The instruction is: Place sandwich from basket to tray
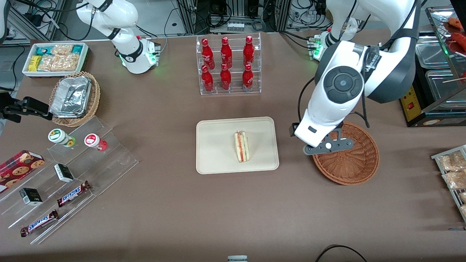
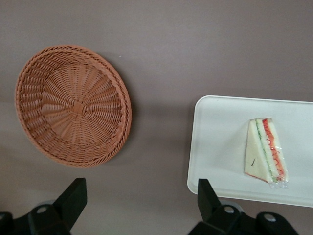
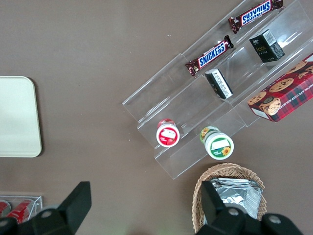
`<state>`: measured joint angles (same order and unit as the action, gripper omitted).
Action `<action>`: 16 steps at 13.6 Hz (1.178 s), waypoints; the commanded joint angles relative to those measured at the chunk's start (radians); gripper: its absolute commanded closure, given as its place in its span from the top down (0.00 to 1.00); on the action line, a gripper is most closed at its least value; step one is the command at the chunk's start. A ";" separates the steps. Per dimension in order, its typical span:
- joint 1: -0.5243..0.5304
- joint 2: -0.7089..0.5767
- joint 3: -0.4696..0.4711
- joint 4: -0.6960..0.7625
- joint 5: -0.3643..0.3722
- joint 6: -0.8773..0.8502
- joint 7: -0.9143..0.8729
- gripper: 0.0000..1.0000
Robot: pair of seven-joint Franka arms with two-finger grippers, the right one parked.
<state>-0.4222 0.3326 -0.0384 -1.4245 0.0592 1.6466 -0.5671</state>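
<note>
The sandwich [image 1: 241,146] is a pale bread wedge with red-orange and green filling. It lies on the cream tray [image 1: 218,145] at the table's middle, and shows in the left wrist view [image 2: 266,149] on the tray [image 2: 220,142]. The reddish-brown wicker basket [image 1: 353,163] stands beside the tray, toward the working arm's end, and is empty [image 2: 73,105]. My left gripper [image 2: 142,188] is open and empty, held high above the bare table between basket and tray. In the front view the arm's wrist [image 1: 326,145] hangs over the basket's rim and hides the fingers.
A clear rack of red bottles [image 1: 228,65] stands farther from the front camera than the tray. Toward the parked arm's end are acrylic steps with snacks [image 1: 69,171], a tan basket with foil containers [image 1: 74,98] and a white snack bin [image 1: 54,58]. Bagged snacks [image 1: 453,174] lie at the working arm's end.
</note>
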 commanded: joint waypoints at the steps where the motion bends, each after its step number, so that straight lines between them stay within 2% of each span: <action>1: -0.004 -0.136 0.026 -0.178 -0.025 0.081 0.036 1.00; 2: 0.050 -0.138 0.019 -0.182 -0.025 0.081 0.049 1.00; 3: 0.110 -0.141 -0.027 -0.186 -0.025 0.081 0.067 1.00; 6: 0.193 -0.164 -0.073 -0.192 -0.025 0.067 0.125 1.00; 10: 0.374 -0.199 -0.188 -0.200 -0.029 0.019 0.213 1.00; 12: 0.428 -0.221 -0.202 -0.202 -0.045 -0.013 0.214 1.00; 14: 0.479 -0.250 -0.202 -0.202 -0.093 -0.074 0.233 1.00; 16: 0.514 -0.283 -0.201 -0.200 -0.096 -0.140 0.301 1.00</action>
<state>0.0434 0.1129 -0.2224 -1.5929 -0.0129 1.5555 -0.3213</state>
